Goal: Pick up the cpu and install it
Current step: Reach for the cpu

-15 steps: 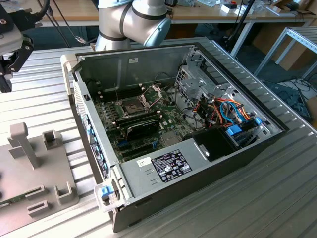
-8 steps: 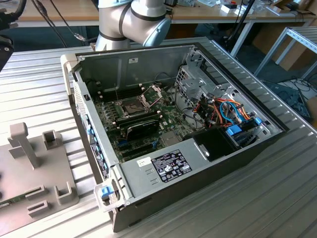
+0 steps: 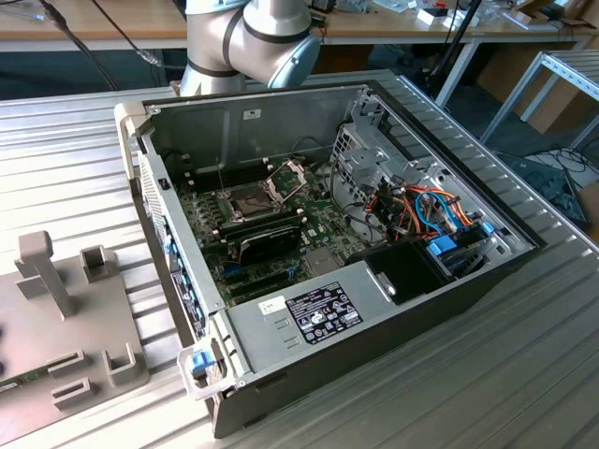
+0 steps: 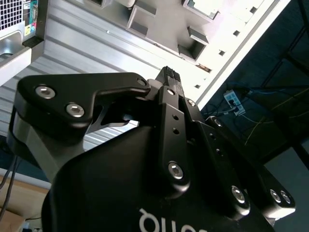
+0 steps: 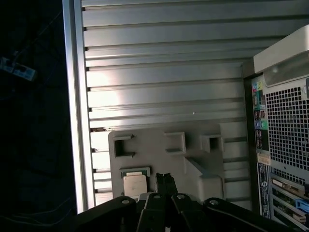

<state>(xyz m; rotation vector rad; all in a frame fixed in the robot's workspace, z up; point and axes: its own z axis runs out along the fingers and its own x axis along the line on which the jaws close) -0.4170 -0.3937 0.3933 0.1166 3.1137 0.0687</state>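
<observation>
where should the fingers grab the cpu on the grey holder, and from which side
By two opposite edges, coming straight down from above. In the first wrist view the cpu lies flat, broad face up, on the grey holder, so its thin sides are probably the only part to pinch. The gripper is close beside it.

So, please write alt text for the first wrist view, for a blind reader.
The gripper, shut and empty, hangs over a grey fixture plate, close to the cpu, a pale square chip lying on it. The plate rests on a ribbed metal table beside the rear panel of a computer case.
</observation>
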